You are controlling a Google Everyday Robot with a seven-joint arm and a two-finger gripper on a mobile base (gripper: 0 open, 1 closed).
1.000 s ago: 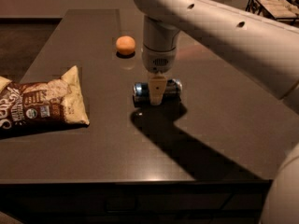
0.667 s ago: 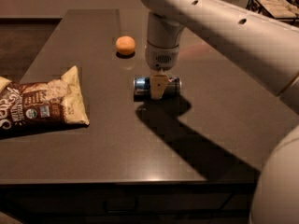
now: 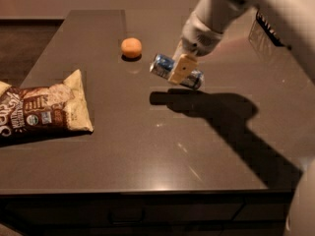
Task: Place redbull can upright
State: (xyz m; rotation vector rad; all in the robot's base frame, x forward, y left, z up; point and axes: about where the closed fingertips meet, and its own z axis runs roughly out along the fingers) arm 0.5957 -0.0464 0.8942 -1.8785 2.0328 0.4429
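Observation:
The redbull can (image 3: 162, 65) is a slim blue and silver can, held in the air above the dark table (image 3: 147, 146). It lies tilted, its left end a bit higher than its right end. My gripper (image 3: 180, 69) is shut on the can around its middle, one tan finger (image 3: 179, 71) across its front. The white arm comes down from the upper right. The can's shadow falls on the table just below it.
An orange ball (image 3: 131, 47) sits on the table left of the can, near the back. A brown and cream snack bag (image 3: 39, 109) lies at the left edge. A dark basket (image 3: 268, 31) shows at the far right behind the arm.
The can lay on the table with the gripper around it. Now the gripper has lifted it off the table and tilted it, and the arm has swung up and to the right.

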